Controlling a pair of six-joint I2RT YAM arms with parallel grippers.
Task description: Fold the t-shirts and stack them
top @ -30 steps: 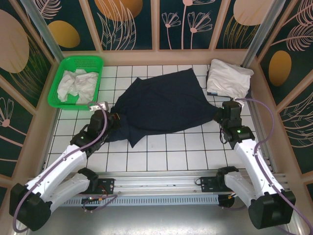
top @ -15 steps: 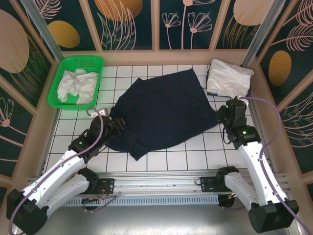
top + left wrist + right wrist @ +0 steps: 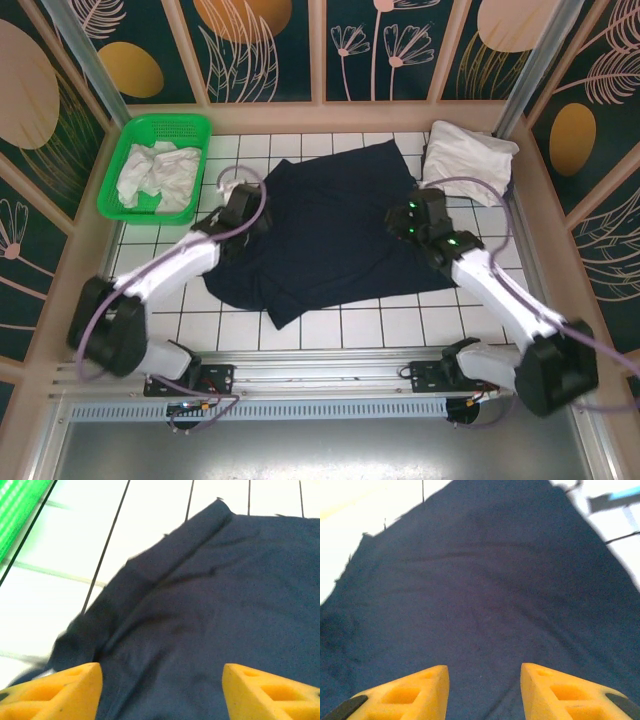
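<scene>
Centrally, the dark navy t-shirt [image 3: 330,235] is spread over the white tiled table [image 3: 330,325], wrinkled, with 1 corner drawn toward the near edge. The left gripper [image 3: 245,205] is held over the shirt's left edge. In the left wrist view its 2 yellow fingers [image 3: 65,690] are seen parted, with only cloth beneath them and nothing grasped. The right gripper [image 3: 402,218] is placed above the shirt's right side, its jaws likewise released, with nothing clamped between them. In the far right corner a folded white t-shirt [image 3: 465,160] is laid. At the far left, crumpled white t-shirts [image 3: 155,175] are kept in the green basket [image 3: 175,125].
</scene>
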